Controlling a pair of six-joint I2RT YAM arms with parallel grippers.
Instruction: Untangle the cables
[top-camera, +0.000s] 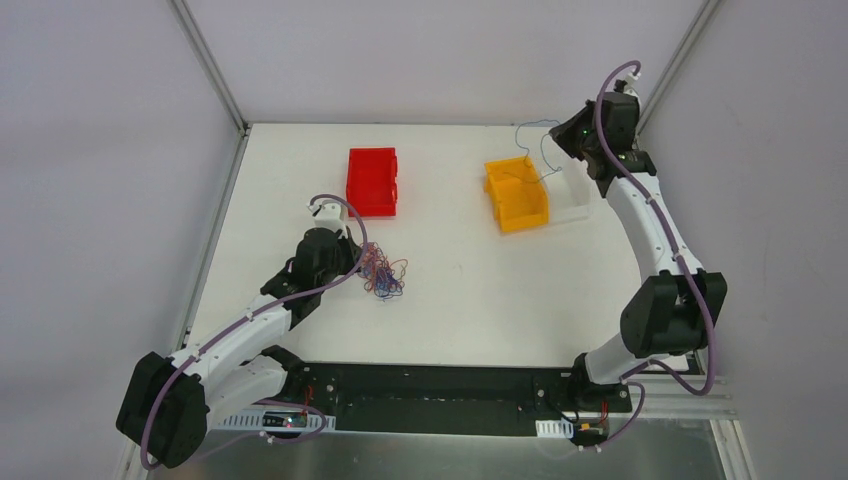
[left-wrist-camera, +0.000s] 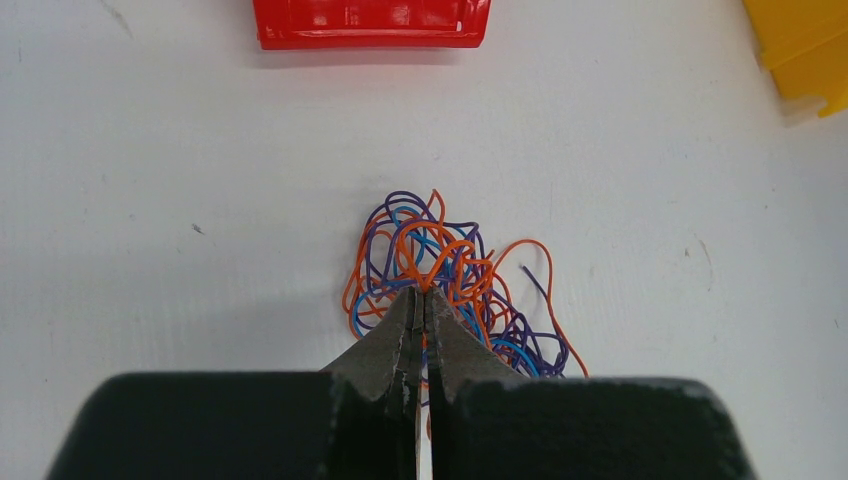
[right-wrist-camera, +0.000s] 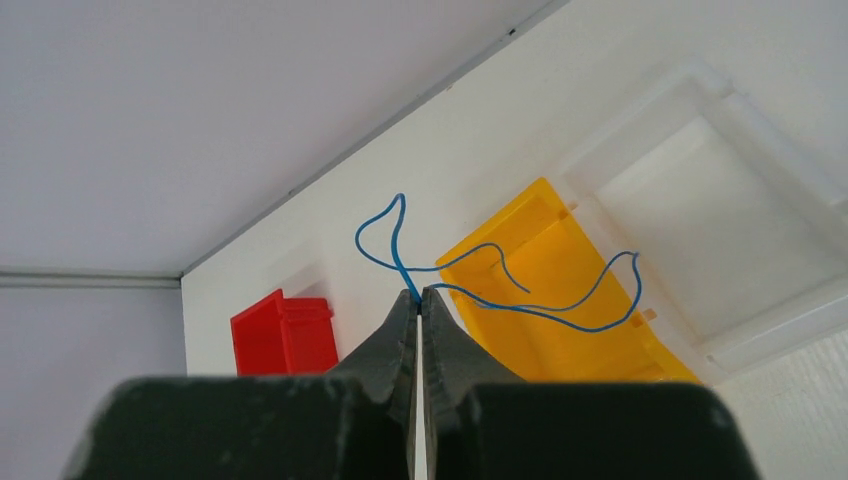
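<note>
L gripper (left-wrist-camera: 421, 292) fingers pressed together, pinching a curly knot of hair-thin orange, blue and purple cables (left-wrist-camera: 455, 262) on matte white table (left-wrist-camera: 150, 200), near side of glossy red bin (left-wrist-camera: 370, 25). R gripper (right-wrist-camera: 419, 293), well right of bin, pinches one wavy blue strand (right-wrist-camera: 560, 312) aloft.

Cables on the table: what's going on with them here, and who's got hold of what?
The left end effector is shut on a tangle of orange, blue and purple wires lying on the white table, short of the red bin. The right end effector is shut on a single blue wire, held up by the yellow bin, well apart from the tangle. One strand is free, and the rest lies knotted.
</note>
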